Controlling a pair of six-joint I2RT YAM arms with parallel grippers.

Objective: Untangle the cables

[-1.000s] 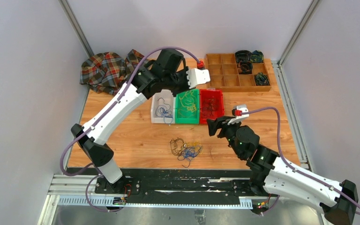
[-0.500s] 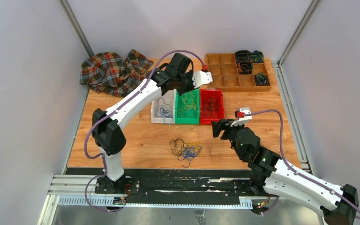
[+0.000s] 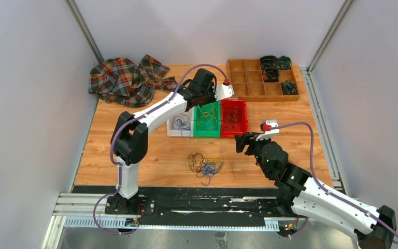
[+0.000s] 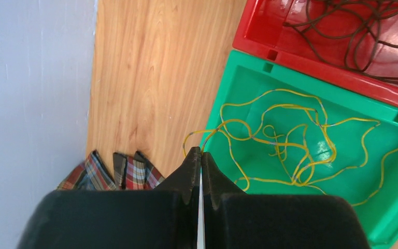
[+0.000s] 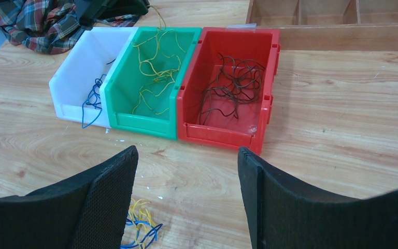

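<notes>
A tangle of blue, yellow and dark cables lies on the table in front of the bins; its edge shows in the right wrist view. My left gripper is over the far edge of the green bin. In the left wrist view it is shut on the end of a yellow cable whose loops lie in that bin. My right gripper is open and empty above the table, right of the tangle and in front of the red bin.
A white bin holds a blue cable, and the red bin holds dark cables. A plaid cloth lies at the back left. A wooden compartment tray stands at the back right.
My left arm has stretched out and lowered, bringing its gripper down to the green bin's far edge. My right gripper has drifted slightly right and nearer.
</notes>
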